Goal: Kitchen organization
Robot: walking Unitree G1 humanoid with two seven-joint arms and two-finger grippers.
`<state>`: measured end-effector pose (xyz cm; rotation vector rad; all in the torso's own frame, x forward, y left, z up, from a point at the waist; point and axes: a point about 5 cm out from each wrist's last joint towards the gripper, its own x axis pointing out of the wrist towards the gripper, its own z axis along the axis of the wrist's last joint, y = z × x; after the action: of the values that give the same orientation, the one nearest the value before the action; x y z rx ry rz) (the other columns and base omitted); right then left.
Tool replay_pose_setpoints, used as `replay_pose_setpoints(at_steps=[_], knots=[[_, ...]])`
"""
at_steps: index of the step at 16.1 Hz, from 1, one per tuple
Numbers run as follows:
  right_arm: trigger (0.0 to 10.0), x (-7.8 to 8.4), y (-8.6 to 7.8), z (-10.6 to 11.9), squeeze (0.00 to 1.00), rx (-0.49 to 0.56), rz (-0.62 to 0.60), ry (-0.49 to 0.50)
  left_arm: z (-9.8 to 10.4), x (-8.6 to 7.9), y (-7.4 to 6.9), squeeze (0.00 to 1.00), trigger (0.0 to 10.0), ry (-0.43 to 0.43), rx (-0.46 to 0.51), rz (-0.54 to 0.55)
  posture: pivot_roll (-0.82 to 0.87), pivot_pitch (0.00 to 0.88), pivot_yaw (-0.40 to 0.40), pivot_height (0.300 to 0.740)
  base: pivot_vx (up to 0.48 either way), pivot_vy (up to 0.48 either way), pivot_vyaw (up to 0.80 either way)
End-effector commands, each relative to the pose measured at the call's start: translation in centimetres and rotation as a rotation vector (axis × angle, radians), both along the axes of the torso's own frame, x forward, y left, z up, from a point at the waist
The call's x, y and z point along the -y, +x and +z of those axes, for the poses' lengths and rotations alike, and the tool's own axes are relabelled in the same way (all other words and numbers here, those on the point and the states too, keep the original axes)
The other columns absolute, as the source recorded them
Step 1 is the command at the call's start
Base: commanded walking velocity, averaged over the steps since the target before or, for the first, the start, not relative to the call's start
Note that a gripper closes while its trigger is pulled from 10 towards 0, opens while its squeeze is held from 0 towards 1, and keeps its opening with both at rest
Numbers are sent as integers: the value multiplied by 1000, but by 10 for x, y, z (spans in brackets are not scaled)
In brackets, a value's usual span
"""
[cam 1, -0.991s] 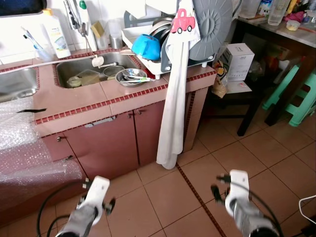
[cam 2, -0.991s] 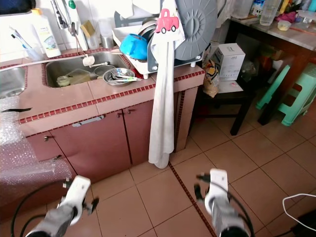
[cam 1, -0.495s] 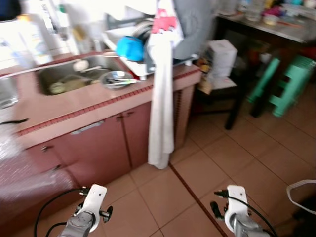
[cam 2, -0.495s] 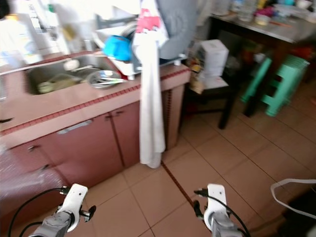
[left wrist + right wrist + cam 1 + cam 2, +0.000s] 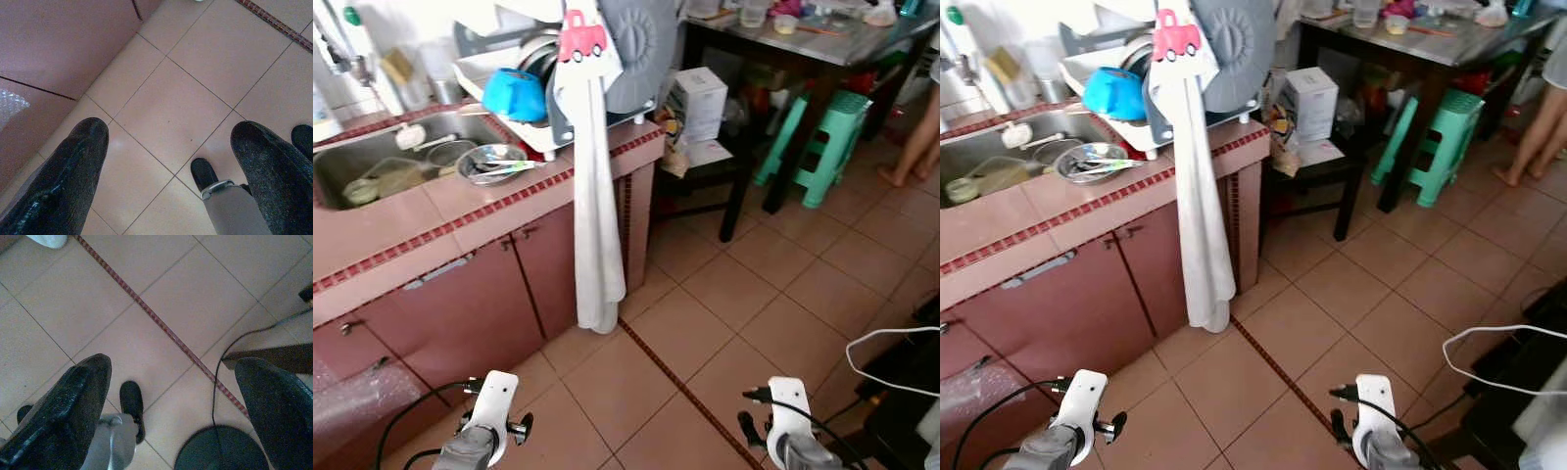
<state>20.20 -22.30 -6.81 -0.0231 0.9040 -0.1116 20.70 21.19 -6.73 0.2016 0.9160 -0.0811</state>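
A pink tiled counter (image 5: 460,211) with a steel sink (image 5: 372,171) stands ahead on my left. A metal bowl (image 5: 491,162) with utensils sits by the sink. On the counter's end a white dish rack (image 5: 494,73) holds a blue bowl (image 5: 512,93) and a grey round lid (image 5: 641,39). A long white towel (image 5: 595,196) with a red car hangs down the cabinet front. Both arms hang low over the floor tiles. The left gripper (image 5: 171,134) and the right gripper (image 5: 174,369) are open, with nothing between their fingers.
A dark table (image 5: 803,44) with cups stands at the right, green stools (image 5: 818,137) under it. A white box (image 5: 698,98) sits on a low black stand. A person's legs (image 5: 918,137) show at the far right. A white cable (image 5: 891,343) lies near dark gear.
The camera has swung to the right, so the counter and sink sit further left in the picture. A person's legs have come into view. Both arms still hang low.
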Motion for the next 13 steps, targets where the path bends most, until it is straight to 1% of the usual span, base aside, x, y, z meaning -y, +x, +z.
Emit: replay_pose_setpoints(at_steps=[1, 6, 8, 12, 13], knots=[[10000, 2, -2, -1, 0, -8, 12, -13, -3, -5, -7, 0, 10000, 5, -30, 30, -45, 4, 35, 740, 0, 0, 0], [10000, 6, -5, -1, 0, -21, 15, -28, -8, -6, -16, 0, 10000, 12, -78, 34, -45, 9, 31, 740, 0, 0, 0], [10000, 7, -5, -1, 0, -23, 9, -30, -11, -6, -20, 0, 10000, 13, -102, 52, -49, 11, 33, 740, 0, 0, 0], [10000, 8, -8, -3, 0, -30, 7, -33, -12, -6, -23, 0, 10000, 10, -112, 63, -50, 16, 31, 740, 0, 0, 0], [10000, 8, -9, -3, 0, -32, 9, -34, -13, -7, -25, 0, 10000, 22, -119, 53, -50, 14, 32, 740, 0, 0, 0]])
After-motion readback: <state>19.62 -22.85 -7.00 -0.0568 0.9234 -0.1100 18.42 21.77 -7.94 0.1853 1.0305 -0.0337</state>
